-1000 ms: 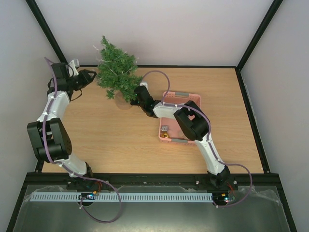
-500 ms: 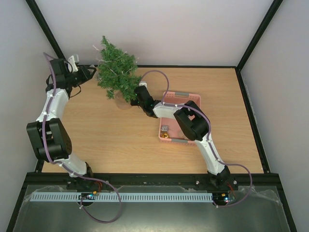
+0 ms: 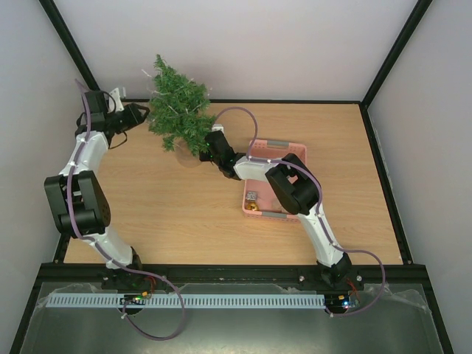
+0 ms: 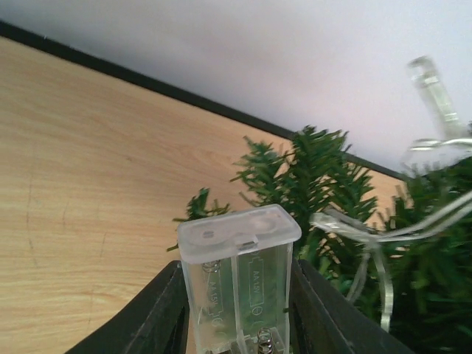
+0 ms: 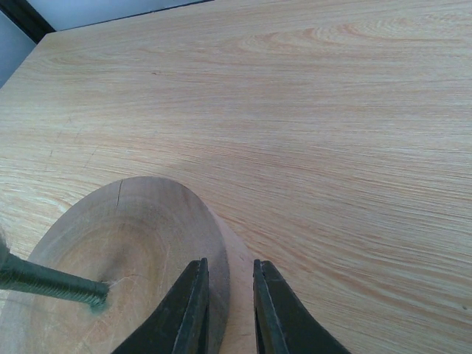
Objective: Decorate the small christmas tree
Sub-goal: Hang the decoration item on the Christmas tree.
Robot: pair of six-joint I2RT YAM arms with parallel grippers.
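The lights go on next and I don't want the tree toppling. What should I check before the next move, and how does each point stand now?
1. Hold of the left gripper on the clear battery box: ok, box clamped between both fingers.
2. Hold of the right gripper on the wooden base: ok, rim pinched.
3. The small christmas tree standing straight: cannot tell from these angles.
4. The light wire free of snags in the branches: cannot tell.
5. The pink basket out of the left arm's way: ok, it sits on the tree's other side.
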